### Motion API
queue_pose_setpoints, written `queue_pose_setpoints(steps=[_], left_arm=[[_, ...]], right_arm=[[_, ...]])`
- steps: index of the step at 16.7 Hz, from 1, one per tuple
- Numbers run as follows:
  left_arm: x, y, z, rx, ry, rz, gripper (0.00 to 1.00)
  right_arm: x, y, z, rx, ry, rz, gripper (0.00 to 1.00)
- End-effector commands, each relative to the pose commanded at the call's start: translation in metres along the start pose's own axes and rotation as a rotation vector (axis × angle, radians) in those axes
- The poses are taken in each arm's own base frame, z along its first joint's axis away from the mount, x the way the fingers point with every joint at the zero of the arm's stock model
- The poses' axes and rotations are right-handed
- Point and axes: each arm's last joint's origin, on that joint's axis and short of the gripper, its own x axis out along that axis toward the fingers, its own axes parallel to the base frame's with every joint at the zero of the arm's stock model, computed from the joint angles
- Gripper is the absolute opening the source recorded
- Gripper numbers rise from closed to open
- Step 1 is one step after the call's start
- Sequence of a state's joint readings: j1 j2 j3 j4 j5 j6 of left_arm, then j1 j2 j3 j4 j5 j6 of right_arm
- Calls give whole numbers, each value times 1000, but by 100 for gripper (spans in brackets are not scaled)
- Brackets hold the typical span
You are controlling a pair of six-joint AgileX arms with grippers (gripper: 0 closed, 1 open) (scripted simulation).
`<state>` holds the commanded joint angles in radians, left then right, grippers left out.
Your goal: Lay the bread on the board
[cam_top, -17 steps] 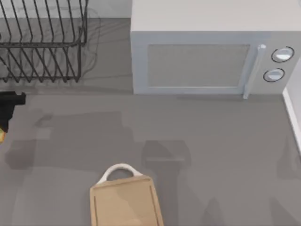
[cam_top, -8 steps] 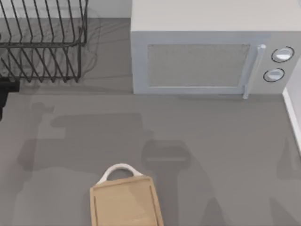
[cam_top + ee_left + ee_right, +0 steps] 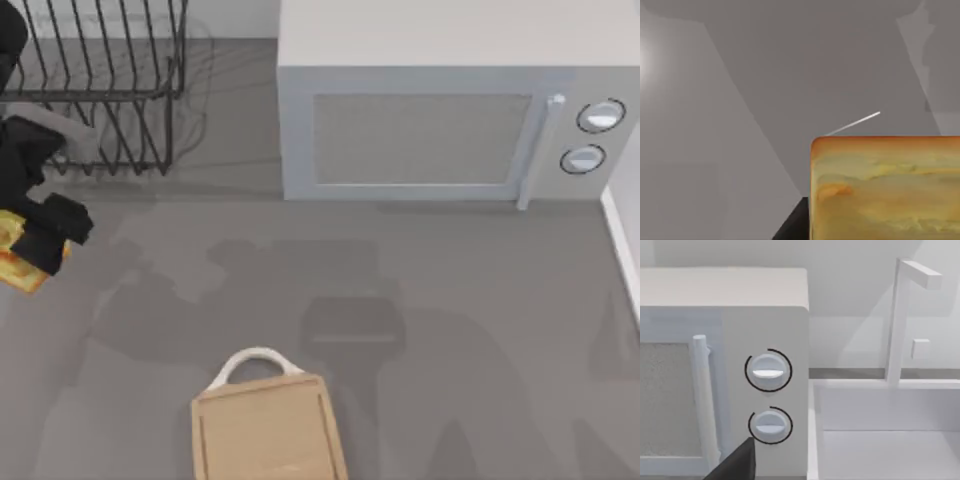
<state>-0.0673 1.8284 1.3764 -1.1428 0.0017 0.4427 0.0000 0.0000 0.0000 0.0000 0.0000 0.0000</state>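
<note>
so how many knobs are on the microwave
2: upper knob and lower knob, stacked at the right end of the microwave front, right of its door handle.

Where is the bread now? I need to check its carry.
In the top view the bread is at the table's far left, in the left gripper, below the dish rack.

So the left arm (image 3: pixel 22 160) is basically all matte black, chunky blocky segments, with one pale grey patch on top up near the rack end. The left gripper (image 3: pixel 45 235) is black too, squared-off like little boxes stuck together, no shine on it at all. From the left wrist cam you just get a dark black wedge of a finger (image 3: pixel 792 226). Right wrist cam has a dark charcoal finger (image 3: pixel 735 466), flat sided, pointy tip. No visible cables, screws or markings anywhere
</note>
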Motion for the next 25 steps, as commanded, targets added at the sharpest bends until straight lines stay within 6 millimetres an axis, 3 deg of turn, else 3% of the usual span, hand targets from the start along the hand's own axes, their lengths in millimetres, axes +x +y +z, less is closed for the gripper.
queue_pose_setpoints(steps=[8,17,21,25], left_arm=[[11,-98,20,1015,25,-13,0],[20,-206,-3,2166,18,-6,0],[22,-233,-19,2505,9,7,0],[22,-245,-27,2656,5,15,0]], right_arm=[[0,0,0,0,0,0,100],[0,0,0,0,0,0,100],[0,0,0,0,0,0,100],[0,0,0,0,0,0,100]])
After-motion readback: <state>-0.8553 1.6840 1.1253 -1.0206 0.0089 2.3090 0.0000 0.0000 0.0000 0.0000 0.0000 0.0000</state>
